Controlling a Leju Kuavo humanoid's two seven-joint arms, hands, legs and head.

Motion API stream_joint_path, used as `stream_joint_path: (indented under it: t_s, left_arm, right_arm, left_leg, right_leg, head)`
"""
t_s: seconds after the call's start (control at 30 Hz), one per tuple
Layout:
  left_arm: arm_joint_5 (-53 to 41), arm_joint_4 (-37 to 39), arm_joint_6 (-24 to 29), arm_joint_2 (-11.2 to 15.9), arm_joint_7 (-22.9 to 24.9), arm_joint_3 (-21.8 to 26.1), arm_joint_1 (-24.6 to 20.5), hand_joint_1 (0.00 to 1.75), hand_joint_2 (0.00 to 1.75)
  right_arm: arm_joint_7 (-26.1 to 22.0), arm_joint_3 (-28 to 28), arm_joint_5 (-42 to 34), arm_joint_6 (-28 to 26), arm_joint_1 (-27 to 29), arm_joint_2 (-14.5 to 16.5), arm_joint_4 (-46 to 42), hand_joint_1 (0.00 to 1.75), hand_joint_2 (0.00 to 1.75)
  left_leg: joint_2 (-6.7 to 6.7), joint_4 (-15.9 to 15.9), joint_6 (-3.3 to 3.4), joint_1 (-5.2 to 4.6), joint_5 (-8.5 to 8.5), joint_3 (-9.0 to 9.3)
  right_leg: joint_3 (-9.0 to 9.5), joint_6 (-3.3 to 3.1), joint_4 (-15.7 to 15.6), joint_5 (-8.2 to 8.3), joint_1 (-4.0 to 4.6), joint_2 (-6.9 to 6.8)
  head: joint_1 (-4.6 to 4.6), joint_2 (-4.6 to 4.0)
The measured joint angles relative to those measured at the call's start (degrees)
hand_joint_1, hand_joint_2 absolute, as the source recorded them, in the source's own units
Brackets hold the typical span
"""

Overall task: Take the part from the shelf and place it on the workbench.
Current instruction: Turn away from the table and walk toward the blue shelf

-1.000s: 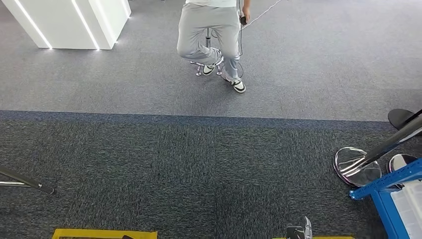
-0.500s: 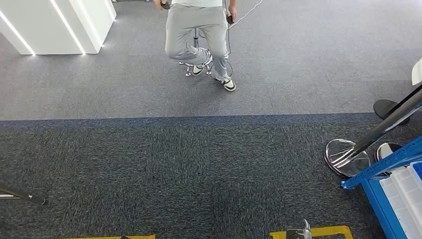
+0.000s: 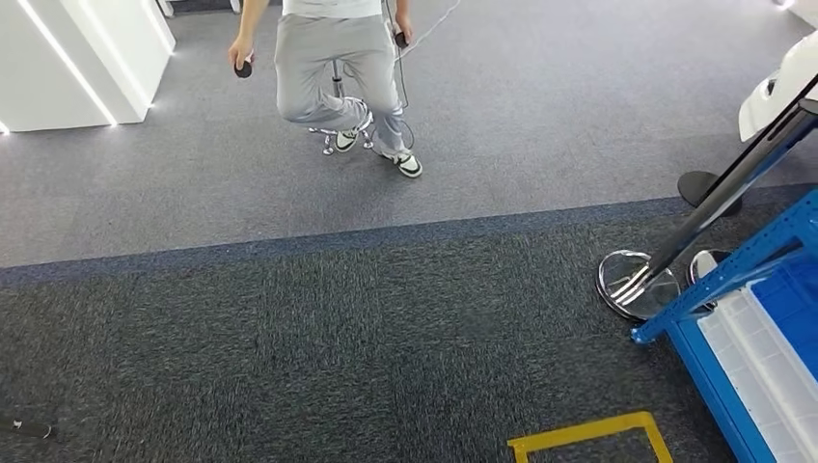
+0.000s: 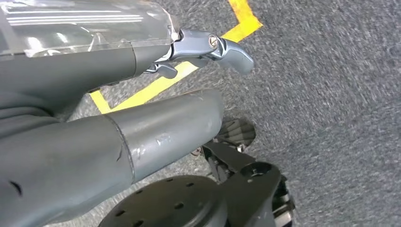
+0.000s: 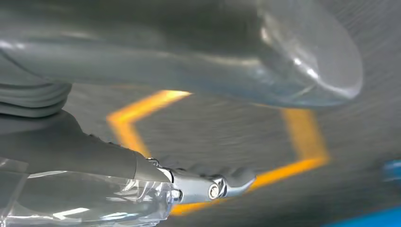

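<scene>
Floor: grey carpet (image 3: pixel 318 328), darker near the robot and lighter beyond a dividing blue strip.

Floor marking: yellow tape outline (image 3: pixel 588 439) on the dark carpet, low in the head view; it also lies under both hanging hands in the wrist views.

Shelf: blue metal frame (image 3: pixel 733 275) at the right edge of the head view, holding white trays (image 3: pixel 762 357) (their contents cannot be made out).

The part: it cannot be picked out on the shelf, and neither hand carries it.

Stand: a dark slanted pole on a chrome round base (image 3: pixel 632 285), just beside the shelf corner.

Person: a person in grey trousers (image 3: pixel 333 72) sits on a stool on the lighter carpet, well apart from the shelf, a small dark controller in each hand.

Left hand (image 4: pixel 142 123): hangs over the carpet; thumb and fingers extended and apart, holding nothing.

Right hand (image 5: pixel 189 94): hangs over the tape outline (picture blurred); fingers apart, nothing between them.

White block: a lit white structure (image 3: pixel 72 58) at the far left.
</scene>
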Motion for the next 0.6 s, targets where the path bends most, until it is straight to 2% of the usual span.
stream_joint_path:
  t_s: [0.07, 0.13, 0.17, 0.23, 0.27, 0.3, 0.33, 0.37, 0.4, 0.47, 0.5, 0.53, 0.6]
  left_arm:
    - [-0.06, 0.00, 0.08, 0.02, 0.01, 0.01, -0.05, 0.00, 0.00]
    - [-0.07, 0.00, 0.08, 0.02, 0.01, 0.02, -0.14, 0.00, 0.00]
    - [-0.07, 0.00, 0.07, 0.04, 0.01, 0.02, -0.14, 0.00, 0.00]
    - [-0.03, 0.00, 0.07, 0.10, 0.01, 0.04, -0.07, 0.00, 0.00]
    - [0.00, 0.00, 0.06, 0.14, 0.01, 0.07, -0.03, 0.00, 0.00]
    - [0.04, 0.00, 0.03, 0.16, 0.00, 0.11, -0.02, 0.00, 0.00]
    - [0.07, 0.00, -0.01, 0.18, -0.01, 0.16, -0.04, 0.00, 0.00]
    - [0.08, 0.00, -0.05, 0.19, -0.02, 0.20, -0.06, 0.00, 0.00]
    - [0.09, 0.00, -0.08, 0.18, -0.03, 0.22, -0.07, 0.00, 0.00]
    - [0.10, 0.00, -0.11, 0.17, -0.08, 0.26, -0.07, 0.00, 0.00]
    - [0.10, 0.00, -0.12, 0.16, -0.10, 0.27, -0.08, 0.00, 0.00]
    - [0.10, 0.00, -0.13, 0.16, -0.11, 0.27, -0.12, 0.00, 0.00]
    - [0.10, 0.00, -0.13, 0.18, -0.14, 0.28, -0.25, 0.00, 0.00]
  right_arm:
    - [3.21, -4.79, 0.03, -1.20, -1.00, -1.49, 6.02, 0.00, 0.00]
    - [5.66, -8.17, 0.02, -1.85, -1.50, -2.54, 10.40, 0.00, 0.00]
    - [6.59, -9.52, 0.02, -2.06, -1.84, -2.94, 12.31, 0.00, 0.00]
    - [9.13, -11.50, 0.02, -2.63, -2.67, -3.44, 15.29, 0.00, 0.00]
    - [11.17, -12.51, 0.02, -3.03, -3.08, -3.58, 16.69, 0.00, 0.00]
    - [13.51, -13.56, 0.02, -3.49, -3.38, -3.70, 17.98, 0.00, 0.00]
    - [15.95, -14.62, 0.02, -3.92, -3.59, -3.75, 19.12, 0.00, 0.00]
    - [18.12, -15.58, 0.02, -4.22, -3.71, -3.79, 20.08, 0.00, 0.00]
    - [19.83, -16.41, 0.02, -4.45, -3.77, -3.84, 20.92, 0.00, 0.00]
    - [21.76, -17.64, 0.03, -4.70, -4.01, -3.97, 22.26, 0.00, 0.00]
    - [22.13, -18.07, 0.04, -4.79, -4.16, -4.02, 22.82, 0.00, 0.00]
    - [22.37, -18.41, 0.04, -4.85, -4.32, -4.05, 23.26, 0.00, 0.00]
    - [23.14, -19.04, 0.04, -4.91, -4.49, -4.09, 24.05, 0.00, 0.00]
  left_leg:
    - [0.25, -0.53, 0.58, -0.16, -0.07, 0.18]
    - [1.00, -1.07, 1.45, -0.10, 0.36, 0.43]
    - [1.45, -1.35, 1.84, -0.03, 0.58, 0.49]
    - [2.48, -1.48, 2.24, -0.22, 0.69, 0.37]
    - [3.00, -1.47, 2.31, -0.36, 0.67, 0.31]
    - [3.46, -1.46, 2.33, -0.47, 0.63, 0.29]
    - [3.81, -1.44, 2.34, -0.54, 0.57, 0.31]
    - [4.09, -1.42, 2.29, -0.57, 0.50, 0.41]
    - [4.32, -1.38, 2.20, -0.58, 0.39, 0.54]
    - [4.77, -1.20, 1.77, -0.76, 0.10, 0.77]
    - [5.01, -1.13, 1.48, -0.82, -0.01, 0.81]
    - [5.27, -1.11, 1.16, -0.85, -0.09, 0.84]
    - [5.59, -1.11, 0.54, -0.74, -0.29, 1.02]
  right_leg:
    - [-0.14, 0.79, -0.07, 0.11, -0.10, 0.55]
    - [-0.61, 1.38, 0.98, -0.75, -0.21, -0.10]
    - [-1.53, 1.56, 2.91, -2.05, -0.19, -0.84]
    - [-4.91, 1.76, 9.85, -5.89, -0.31, -2.40]
    - [-6.62, 1.86, 13.37, -7.32, -0.41, -2.71]
    - [-7.65, 1.93, 15.53, -7.81, -0.52, -2.91]
    - [-7.62, 1.94, 15.61, -7.21, -0.60, -3.06]
    - [-6.38, 1.88, 13.39, -5.65, -0.64, -3.28]
    - [-4.23, 1.73, 9.48, -3.64, -0.64, -3.74]
    - [-0.47, 1.23, 2.33, -1.09, -0.30, -4.86]
    - [0.37, 0.97, 0.54, -0.68, -0.08, -5.13]
    - [0.45, 0.73, 0.07, -0.77, 0.14, -5.03]
    - [0.47, 0.20, -0.33, -0.51, 0.04, -4.30]
  head:
    - [0.04, 0.00]
    - [0.13, 0.00]
    - [0.23, 0.00]
    - [0.42, 0.00]
    - [0.44, 0.00]
    - [0.43, 0.00]
    - [0.43, 0.00]
    - [0.44, 0.00]
    - [0.46, 0.00]
    - [0.45, 0.00]
    - [0.46, 0.00]
    - [0.43, 0.00]
    - [0.44, 0.00]
